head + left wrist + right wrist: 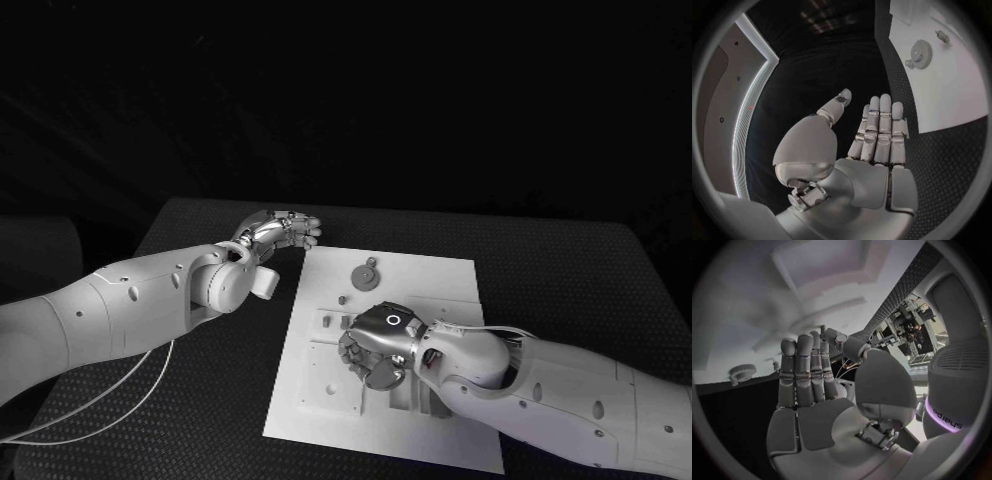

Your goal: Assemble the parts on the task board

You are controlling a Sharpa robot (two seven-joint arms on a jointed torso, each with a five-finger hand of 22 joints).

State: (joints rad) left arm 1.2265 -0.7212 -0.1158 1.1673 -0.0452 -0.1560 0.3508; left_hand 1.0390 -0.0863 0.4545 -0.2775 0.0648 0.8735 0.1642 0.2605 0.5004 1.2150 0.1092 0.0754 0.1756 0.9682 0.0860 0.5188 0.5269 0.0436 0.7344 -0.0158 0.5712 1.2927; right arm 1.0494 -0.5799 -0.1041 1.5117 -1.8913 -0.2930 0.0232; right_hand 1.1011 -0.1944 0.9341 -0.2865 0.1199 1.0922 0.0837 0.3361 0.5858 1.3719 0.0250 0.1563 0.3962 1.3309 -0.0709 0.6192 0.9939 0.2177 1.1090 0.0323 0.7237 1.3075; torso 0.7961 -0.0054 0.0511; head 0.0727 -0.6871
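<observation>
The left hand [281,232] hovers over the worktop [188,420] just beyond the board's far left corner, fingers straight and together, thumb apart, holding nothing. The board [447,275] lies at the middle of the worktop. A gear [366,274] lies flat on its far half, untouched; a small pin [942,36] lies near it. The right hand [378,350] sits low over the near half of the board, above the slotted fixtures. Its fingers are curled closed, with nothing visible in the palm; whether the fingertips touch a part cannot be told.

Judged step: the right hand is working at or reaching for a part in the near fixtures. The next move calls for a fine approach among the close-set raised features.

Clearance: open worktop lies left of and beyond the board. The right forearm crosses the board's near right corner, so room there is tight.
</observation>
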